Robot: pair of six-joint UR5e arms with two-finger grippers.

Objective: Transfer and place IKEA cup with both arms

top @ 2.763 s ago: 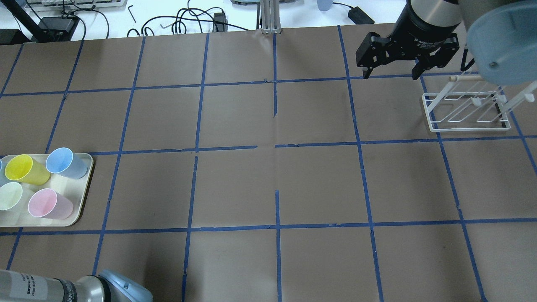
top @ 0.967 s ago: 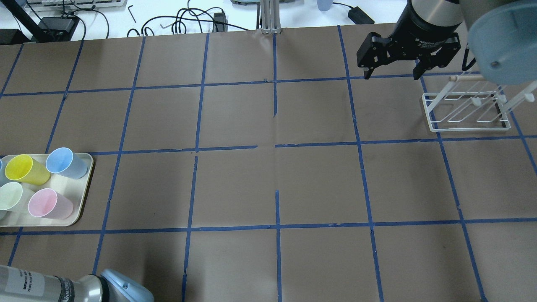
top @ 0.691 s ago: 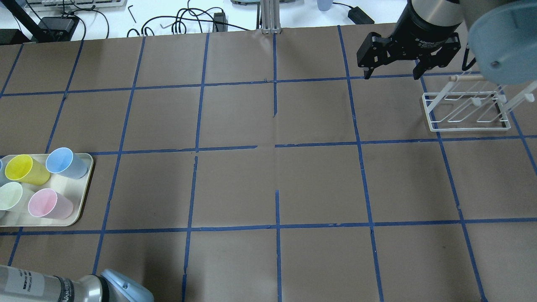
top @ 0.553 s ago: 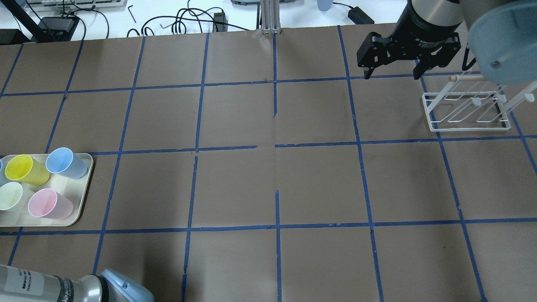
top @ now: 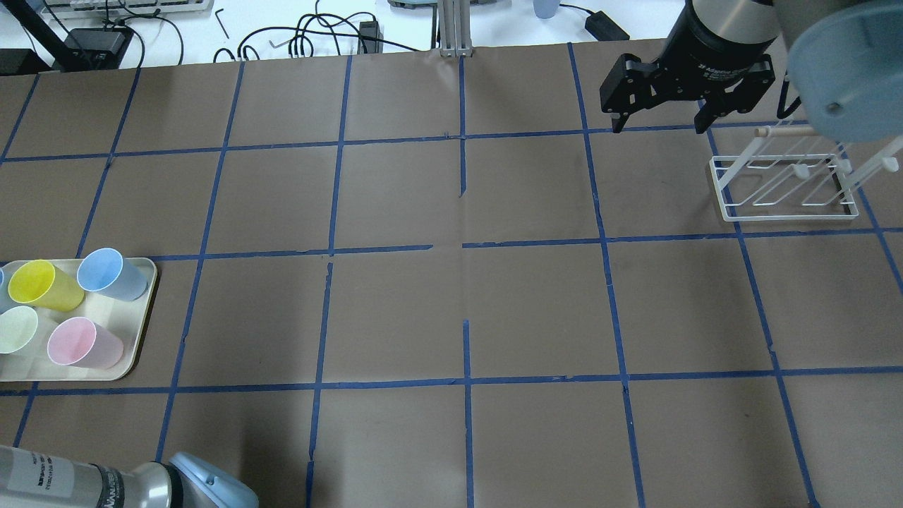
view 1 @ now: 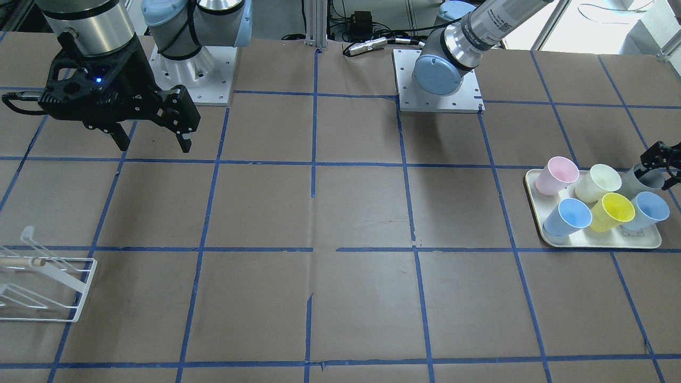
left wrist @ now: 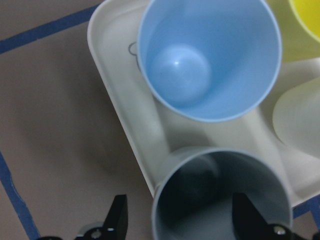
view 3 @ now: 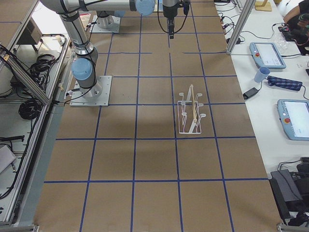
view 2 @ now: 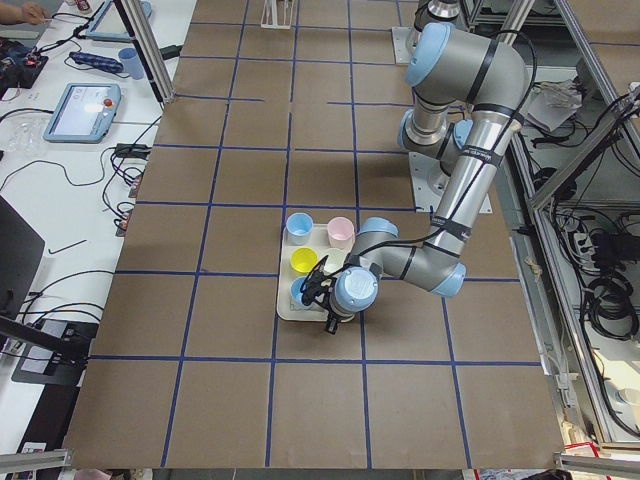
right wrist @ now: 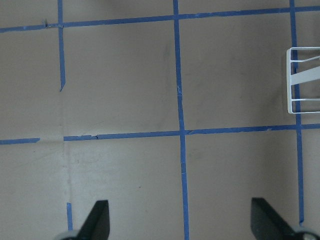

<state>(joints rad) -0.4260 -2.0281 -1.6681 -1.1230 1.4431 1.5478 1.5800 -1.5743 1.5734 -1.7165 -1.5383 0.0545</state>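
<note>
The pale grey IKEA cup [view 1: 640, 182] stands upright at the corner of the cream tray [view 1: 601, 242]. In the left wrist view the cup [left wrist: 222, 200] sits right below the camera. My left gripper [view 1: 658, 166] is open at the cup's rim. One finger [left wrist: 118, 219] is outside the cup's wall and the other [left wrist: 248, 220] is over its mouth, and neither presses it. My right gripper [top: 656, 125] is open and empty, hovering over the table near the white rack [top: 783, 189].
The tray [top: 135, 353] also holds a pink cup [view 1: 556, 175], a pale-green cup [view 1: 597, 182], a yellow cup [view 1: 612, 211] and two light-blue cups [view 1: 567, 217] [view 1: 645, 210]. One light-blue cup [left wrist: 207, 60] stands right beside the grey one. Blue tape lines grid the brown table.
Almost nothing. My left arm's link at the bottom left of the overhead view has shifted slightly. My right gripper stays open in the same place.
</note>
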